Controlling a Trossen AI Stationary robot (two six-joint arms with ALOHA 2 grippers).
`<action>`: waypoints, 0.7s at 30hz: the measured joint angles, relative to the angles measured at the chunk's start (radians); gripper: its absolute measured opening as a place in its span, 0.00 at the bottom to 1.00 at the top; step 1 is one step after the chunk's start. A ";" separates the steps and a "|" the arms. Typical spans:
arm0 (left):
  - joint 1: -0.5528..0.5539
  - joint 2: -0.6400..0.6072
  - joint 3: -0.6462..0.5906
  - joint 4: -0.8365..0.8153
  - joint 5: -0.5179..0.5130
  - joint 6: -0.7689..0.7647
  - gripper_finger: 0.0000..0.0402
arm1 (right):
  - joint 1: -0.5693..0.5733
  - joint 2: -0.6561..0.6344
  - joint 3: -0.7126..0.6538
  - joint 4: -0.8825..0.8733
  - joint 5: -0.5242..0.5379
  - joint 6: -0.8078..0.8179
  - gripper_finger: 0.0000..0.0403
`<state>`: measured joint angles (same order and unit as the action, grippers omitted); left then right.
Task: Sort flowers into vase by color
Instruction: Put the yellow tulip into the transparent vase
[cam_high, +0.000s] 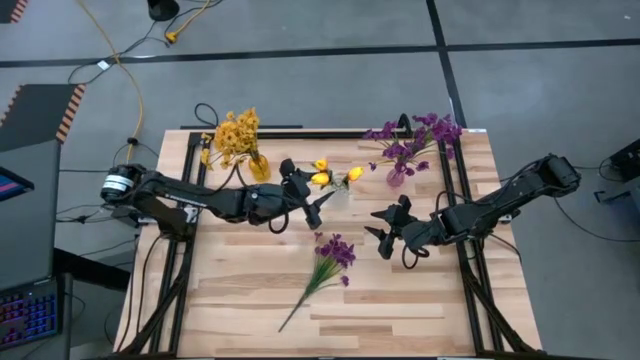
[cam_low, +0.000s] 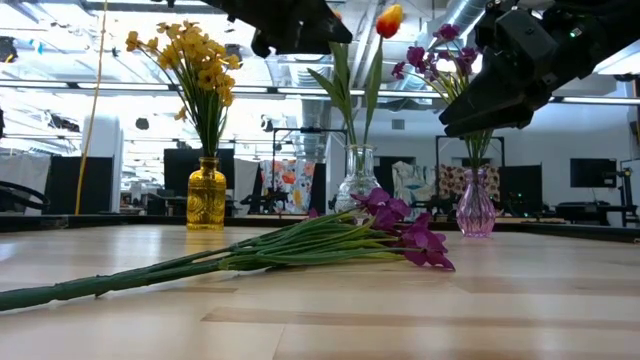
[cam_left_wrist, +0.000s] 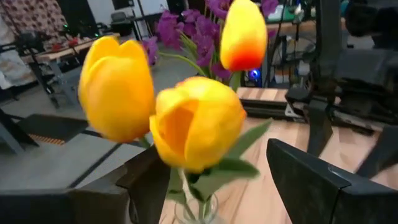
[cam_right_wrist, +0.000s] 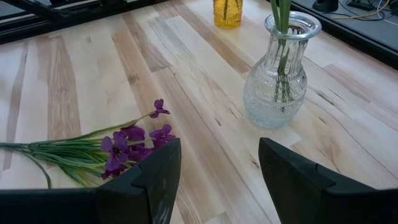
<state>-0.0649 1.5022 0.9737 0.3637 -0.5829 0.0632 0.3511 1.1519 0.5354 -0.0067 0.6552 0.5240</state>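
Purple flower bunch (cam_high: 328, 262) lies flat mid-table, well apart from the pink vase (cam_high: 396, 176). Probably light and floppy; grab the bundled green stems. Right gripper (cam_high: 384, 232) hovers nearby, fingers spread; left gripper (cam_high: 318, 205) spread by the tulips (cam_high: 322, 177).

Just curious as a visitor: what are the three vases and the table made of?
The yellow vase, clear vase and pink vase look like glass: light passes through, and the clear one has a dimpled, shiny wall. The table looks like pale wood strips with visible grain and a smooth matte finish.
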 joint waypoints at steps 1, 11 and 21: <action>-0.001 -0.009 0.000 -0.018 0.002 -0.001 0.63 | 0.000 0.000 0.000 0.000 0.000 0.000 0.60; -0.021 -0.065 0.000 -0.087 0.003 -0.001 0.63 | 0.000 0.000 0.000 0.000 0.000 0.000 0.60; -0.068 -0.076 0.000 -0.106 -0.006 0.045 0.63 | 0.000 0.000 0.000 0.000 0.000 0.000 0.60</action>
<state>-0.1330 1.4265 0.9733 0.2580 -0.5892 0.1085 0.3511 1.1519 0.5354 -0.0063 0.6552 0.5243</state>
